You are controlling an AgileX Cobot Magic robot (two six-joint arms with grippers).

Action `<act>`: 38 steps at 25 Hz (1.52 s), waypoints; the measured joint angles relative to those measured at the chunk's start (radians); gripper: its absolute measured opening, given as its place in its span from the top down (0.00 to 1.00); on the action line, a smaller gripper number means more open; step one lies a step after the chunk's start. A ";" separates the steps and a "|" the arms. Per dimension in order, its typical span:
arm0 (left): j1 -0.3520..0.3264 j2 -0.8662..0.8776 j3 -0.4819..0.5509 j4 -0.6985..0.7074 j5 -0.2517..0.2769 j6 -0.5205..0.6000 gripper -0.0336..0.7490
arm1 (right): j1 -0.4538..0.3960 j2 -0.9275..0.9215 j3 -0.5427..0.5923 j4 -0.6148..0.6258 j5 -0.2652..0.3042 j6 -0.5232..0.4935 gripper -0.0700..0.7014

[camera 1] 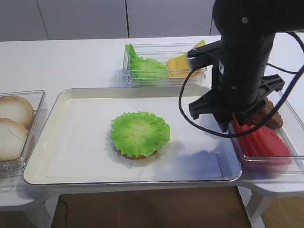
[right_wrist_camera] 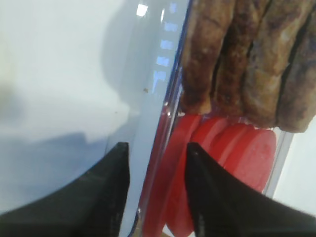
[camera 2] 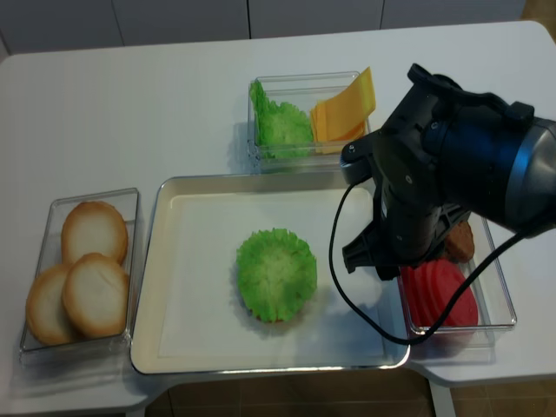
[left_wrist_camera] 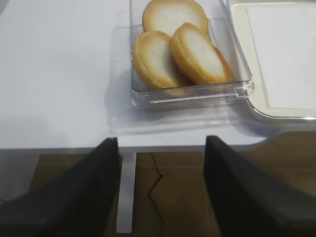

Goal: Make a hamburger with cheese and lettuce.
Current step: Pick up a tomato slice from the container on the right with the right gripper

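The hamburger (camera 1: 140, 134) (camera 2: 276, 274), a tan bun base under a frilly green leaf, lies in the middle of the cream tray (camera 1: 76, 118). Yellow cheese (camera 1: 183, 64) (camera 2: 343, 113) and spare lettuce (camera 1: 145, 66) (camera 2: 278, 126) share a clear box behind the tray. My right arm (camera 1: 242, 71) hangs over the tray's right edge. In the right wrist view my right gripper (right_wrist_camera: 158, 146) is open and holds nothing; below its gap runs the wall of the tomato box. My left gripper (left_wrist_camera: 162, 139) is open and empty, off the table's front edge.
Red tomato slices (right_wrist_camera: 237, 153) (camera 2: 439, 291) and brown patties (right_wrist_camera: 247, 59) (camera 2: 460, 241) fill a clear box right of the tray. Pale bun halves (left_wrist_camera: 177, 49) (camera 2: 87, 269) sit in a clear box at the left. A black cable loops down from the right arm.
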 joint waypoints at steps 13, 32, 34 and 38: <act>0.000 0.000 0.000 0.000 0.000 0.000 0.44 | 0.000 0.000 0.000 0.000 -0.005 0.000 0.61; 0.000 0.000 0.000 0.000 0.000 0.000 0.44 | 0.000 0.000 0.000 -0.013 -0.007 -0.005 0.61; 0.000 0.000 0.000 0.000 0.000 0.000 0.44 | 0.000 0.000 0.000 -0.013 -0.007 -0.003 0.61; 0.000 0.000 0.000 0.000 0.000 0.000 0.44 | 0.000 0.002 0.000 -0.015 -0.007 -0.003 0.61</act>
